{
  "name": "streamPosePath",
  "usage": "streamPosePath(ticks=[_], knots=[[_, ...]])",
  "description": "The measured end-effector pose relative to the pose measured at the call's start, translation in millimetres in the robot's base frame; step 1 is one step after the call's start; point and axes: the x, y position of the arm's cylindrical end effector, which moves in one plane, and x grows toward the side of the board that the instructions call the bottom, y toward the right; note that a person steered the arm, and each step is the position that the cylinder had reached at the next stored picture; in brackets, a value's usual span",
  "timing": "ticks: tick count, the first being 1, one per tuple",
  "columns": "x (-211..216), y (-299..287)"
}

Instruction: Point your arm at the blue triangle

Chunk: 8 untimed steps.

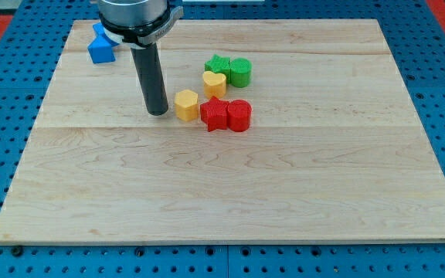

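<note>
Blue blocks sit at the board's top left: a blue triangular block (100, 51) and, just above it, a smaller blue piece (97, 31) partly hidden by the arm's head. My tip (158, 113) rests on the board, well below and to the right of the blue blocks. It stands just left of a yellow hexagon block (185, 105), close to it but with a small gap.
A cluster lies right of my tip: a yellow heart-like block (214, 83), a green star-like block (218, 66), a green round block (240, 72), a red star-like block (214, 114) and a red round block (239, 116). The wooden board (230, 201) lies on a blue pegboard.
</note>
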Motion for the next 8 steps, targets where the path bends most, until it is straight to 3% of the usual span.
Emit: streamPosePath(ticks=[1, 2, 4, 5, 6, 7, 8], knots=[[13.4, -11.5], [-2.7, 32.3], [-7.6, 27.0], [-6.8, -48.4], [-37.7, -144.1], [-76.7, -203.7], [-99.3, -174.3]])
